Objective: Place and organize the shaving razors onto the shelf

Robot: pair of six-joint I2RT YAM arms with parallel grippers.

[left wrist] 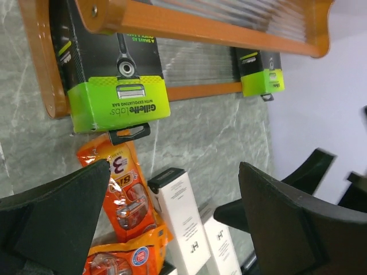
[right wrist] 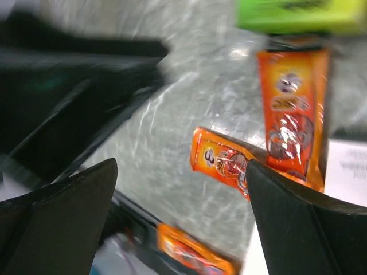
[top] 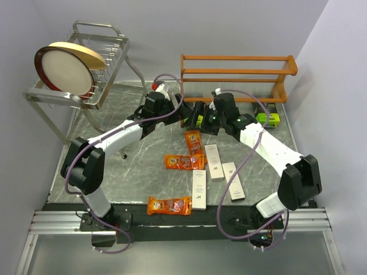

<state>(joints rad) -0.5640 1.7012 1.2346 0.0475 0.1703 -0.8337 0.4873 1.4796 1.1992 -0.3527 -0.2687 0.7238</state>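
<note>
Both arms are crowded toward the far edge of the bench (top: pixel 137 172), right in front of the left end of the shelf (top: pixel 238 71), and that closeness is what worries me first. The left end effector (left wrist: pixel 175 166) and the right end effector (right wrist: pixel 182 166) each stand with jaws wide apart and nothing between them, and they are near enough to each other that one careless swing could knock wrist against wrist. One lime-green pack (left wrist: pixel 120 74) is at the shelf's left end, lying across the low front rail with its hang tab poking out toward the bench. A second green pack (left wrist: pixel 261 74) is at the right end in much the same way (whether either is properly seated on the slats I can't tell from here). I'd guess a brush from a passing finger could tip the nearer one back out. The rest is on the bench: three orange packets (top: pixel 193 141) and three white boxes (top: pixel 213 161), spread from the middle toward the near edge. The packets are flat and glossy, so a pinch from above may skid off or merely crumple the film, and two of them lie close enough to come up as a pair. Two of the white boxes lie just beside each other, so fingers dropping around one may shove its neighbour askew. The right wrist view is blurred, so I wouldn't trust it for aiming at anything just now.
</note>
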